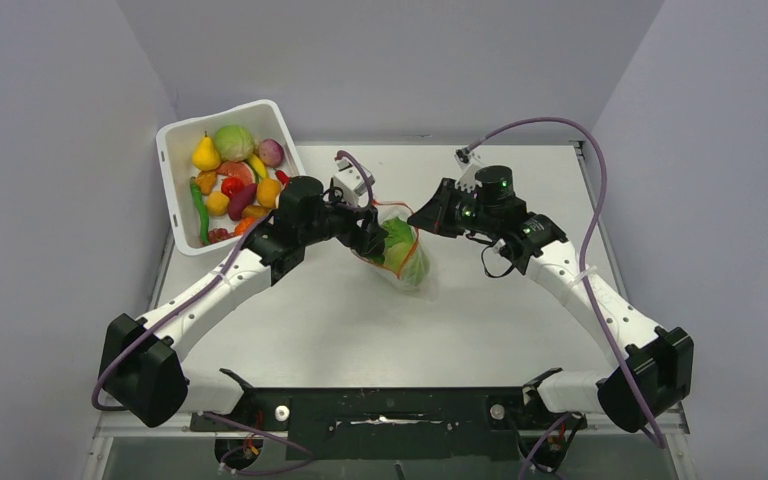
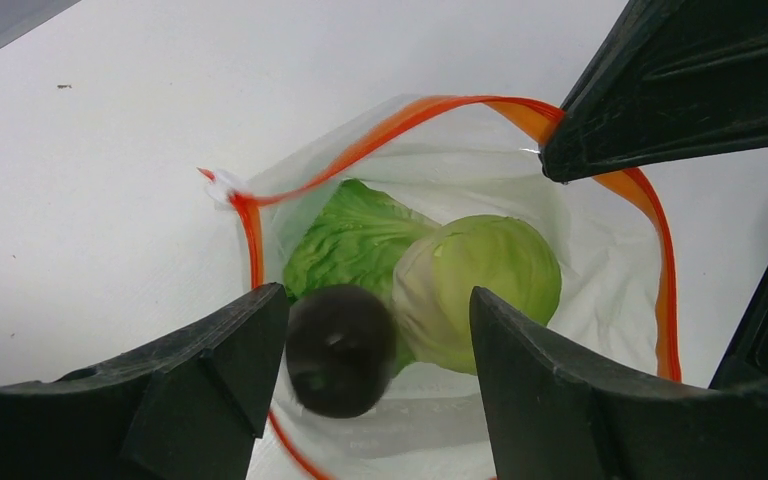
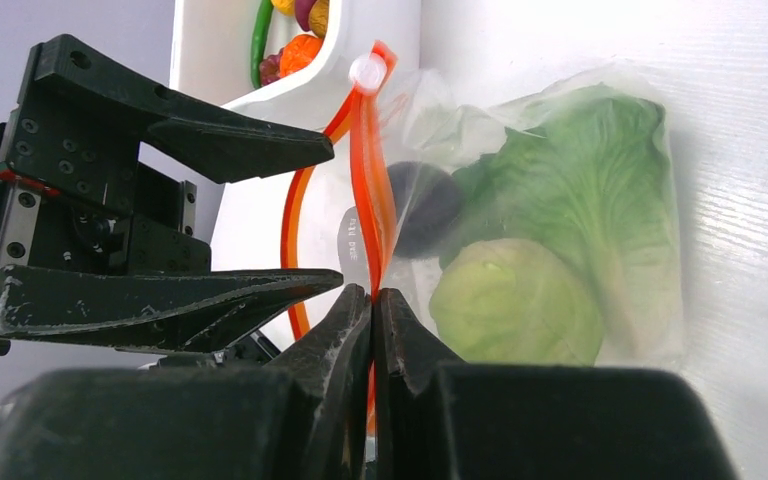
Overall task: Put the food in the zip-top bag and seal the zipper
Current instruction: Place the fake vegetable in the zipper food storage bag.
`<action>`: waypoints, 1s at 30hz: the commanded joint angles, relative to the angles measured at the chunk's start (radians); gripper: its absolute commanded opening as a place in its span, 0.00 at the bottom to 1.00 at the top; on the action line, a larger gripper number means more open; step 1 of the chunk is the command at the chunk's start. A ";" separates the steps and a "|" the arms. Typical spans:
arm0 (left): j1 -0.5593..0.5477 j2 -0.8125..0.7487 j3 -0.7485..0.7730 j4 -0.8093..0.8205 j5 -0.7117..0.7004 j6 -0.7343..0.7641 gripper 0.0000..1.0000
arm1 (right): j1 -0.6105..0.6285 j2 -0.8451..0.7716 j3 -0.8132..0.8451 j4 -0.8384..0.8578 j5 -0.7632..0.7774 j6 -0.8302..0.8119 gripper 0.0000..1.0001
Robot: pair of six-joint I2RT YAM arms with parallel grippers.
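The mouth of the bag (image 2: 600, 250) is open but hemmed in: left fingers (image 2: 210, 370) straddle it, right fingers (image 3: 345, 340) pinch its rim. Lettuce (image 2: 345, 235), cabbage (image 2: 480, 280) and a dark piece (image 2: 340, 350) fill the bottom. Bare worktop (image 1: 360, 330) lies in front; a tub (image 1: 170, 180) blocks the far-left corner.

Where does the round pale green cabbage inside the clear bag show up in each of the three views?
Top external: cabbage at the picture's centre, in the near end of the zip-top bag.
Left wrist: cabbage right of centre, down inside the open bag mouth, beside the lettuce leaf.
Right wrist: cabbage right of centre, seen through the bag wall, below the lettuce leaf.
Shared landmark: the red-orange zipper.
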 commanded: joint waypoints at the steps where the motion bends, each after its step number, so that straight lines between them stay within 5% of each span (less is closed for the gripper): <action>1: -0.004 -0.001 0.012 0.052 -0.010 0.031 0.67 | 0.006 0.003 0.031 0.064 -0.022 0.001 0.00; 20: -0.004 -0.042 0.086 -0.030 -0.103 -0.050 0.67 | 0.005 0.002 0.042 0.014 0.050 -0.054 0.00; 30: 0.008 -0.146 0.112 -0.100 -0.420 -0.091 0.67 | 0.002 -0.002 0.058 0.000 0.052 -0.081 0.00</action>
